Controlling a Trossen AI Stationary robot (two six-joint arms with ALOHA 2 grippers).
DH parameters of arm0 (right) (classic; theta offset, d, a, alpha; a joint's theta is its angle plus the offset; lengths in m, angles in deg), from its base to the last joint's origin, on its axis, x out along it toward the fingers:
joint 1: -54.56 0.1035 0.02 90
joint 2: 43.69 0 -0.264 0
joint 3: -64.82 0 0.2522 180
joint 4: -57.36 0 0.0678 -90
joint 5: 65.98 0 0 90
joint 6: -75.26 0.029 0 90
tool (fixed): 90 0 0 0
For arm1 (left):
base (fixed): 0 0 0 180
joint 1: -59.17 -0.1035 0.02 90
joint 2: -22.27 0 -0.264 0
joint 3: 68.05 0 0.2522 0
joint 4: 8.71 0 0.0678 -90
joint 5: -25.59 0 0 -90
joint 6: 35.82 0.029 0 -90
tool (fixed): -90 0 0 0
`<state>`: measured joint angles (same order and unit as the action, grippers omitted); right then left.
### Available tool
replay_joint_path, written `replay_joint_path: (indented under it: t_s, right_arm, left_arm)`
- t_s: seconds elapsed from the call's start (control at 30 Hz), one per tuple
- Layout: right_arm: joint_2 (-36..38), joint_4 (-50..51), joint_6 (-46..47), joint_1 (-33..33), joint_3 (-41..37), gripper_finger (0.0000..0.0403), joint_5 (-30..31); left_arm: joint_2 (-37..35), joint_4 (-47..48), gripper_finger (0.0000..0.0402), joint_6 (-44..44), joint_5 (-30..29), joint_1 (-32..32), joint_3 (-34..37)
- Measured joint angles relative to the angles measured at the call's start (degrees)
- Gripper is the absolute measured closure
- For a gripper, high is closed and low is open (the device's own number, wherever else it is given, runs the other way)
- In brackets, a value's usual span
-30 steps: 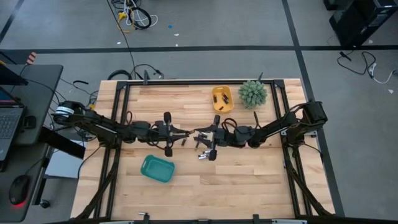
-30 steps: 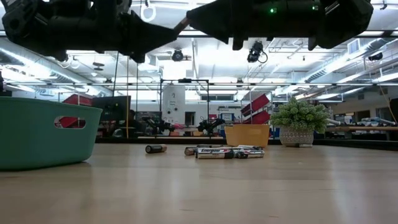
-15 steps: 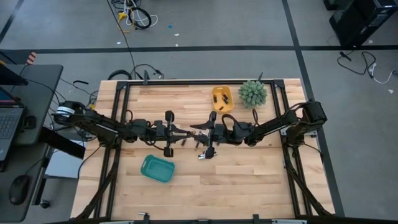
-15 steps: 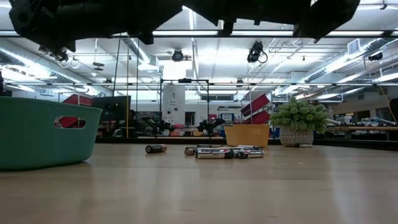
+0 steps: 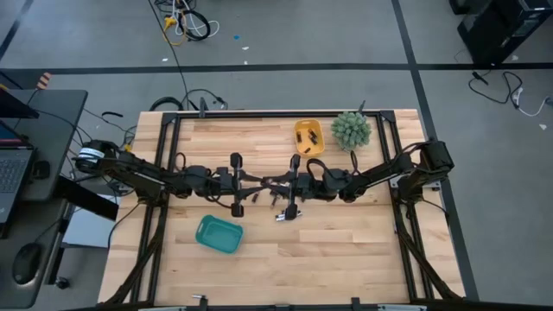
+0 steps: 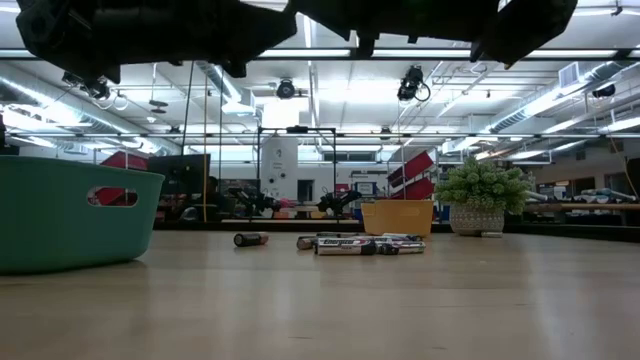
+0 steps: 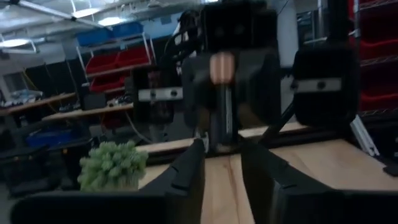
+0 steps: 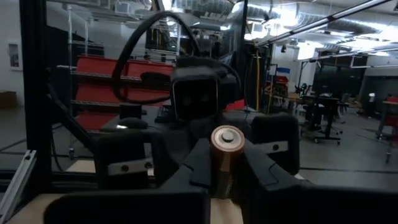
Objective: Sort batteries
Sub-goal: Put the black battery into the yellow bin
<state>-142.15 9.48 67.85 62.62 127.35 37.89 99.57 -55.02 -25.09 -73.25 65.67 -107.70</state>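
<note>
Above the middle of the table my two grippers meet tip to tip, left gripper (image 5: pixel 261 183) and right gripper (image 5: pixel 278 184). Between them hangs one battery (image 8: pixel 225 158) with a copper-coloured end and a dark body (image 7: pixel 222 115). My right gripper (image 8: pixel 225 171) is shut on it. My left gripper (image 7: pixel 222 171) is open, its fingers standing on either side of the battery's far part with a gap showing. Loose batteries (image 6: pixel 345 244) lie flat on the wood below, with one more (image 6: pixel 250 239) apart from them. My right gripper pinches the battery by its round sides near the copper end (image 8: pixel 217 163), between the two fingers. The fingers come level from the table's right and lie along the battery. Its copper end faces back toward the wrist. The battery is lifted clear of the table.
A yellow tray (image 5: pixel 308 136) holding a few batteries stands at the far middle, next to a small potted plant (image 5: pixel 351 130). A teal tray (image 5: pixel 218 234) sits toward the near left. Bare wood lies across the near half of the table (image 5: pixel 346 259).
My right gripper has stayed close to my left gripper's tip. Its fingers, spread a second ago, now stand close together. Both arms have risen a little in the low view. The batteries on the table have stayed put.
</note>
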Motion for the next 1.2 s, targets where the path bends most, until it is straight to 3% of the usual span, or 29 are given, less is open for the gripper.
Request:
replay_joint_path:
  t_s: [0.13,0.23,0.37,0.43,0.57,0.7,0.97,1.2]
  right_arm:
    - [0.0,0.4,0.1,0.0,0.0,0.0367,3.1]
    - [0.5,2.9,1.1,-0.1,0.0,0.0367,10.2]
    - [3.3,18.4,6.0,-3.4,0.0,0.0367,22.1]
    - [4.9,28.6,12.2,-6.6,0.0,0.0367,23.8]
    - [6.6,46.5,25.0,-14.5,0.0,0.0367,22.8]
    - [6.6,56.5,32.6,-22.2,0.0,0.0367,16.1]
    - [6.7,61.6,36.2,-30.7,0.0,0.0362,5.5]
    - [6.7,61.9,36.3,-31.3,0.0,0.0318,4.5]
  left_arm:
    - [0.0,3.3,0.0272,-1.3,-1.7,0.0,0.0]
    - [0.0,7.1,0.0262,-3.8,-3.8,-0.1,0.0]
    - [0.0,12.0,0.0260,-7.7,-5.5,-0.1,0.0]
    - [0.0,13.9,0.0260,-8.4,-6.4,-0.1,0.0]
    - [0.0,18.2,0.0260,-9.8,-10.2,-0.1,0.0]
    - [0.0,22.2,0.0260,-11.1,-14.8,-0.2,0.0]
    - [0.0,25.3,0.0259,-12.7,-16.0,-0.1,0.0]
    - [0.0,25.3,0.0259,-12.9,-16.0,-0.1,0.0]
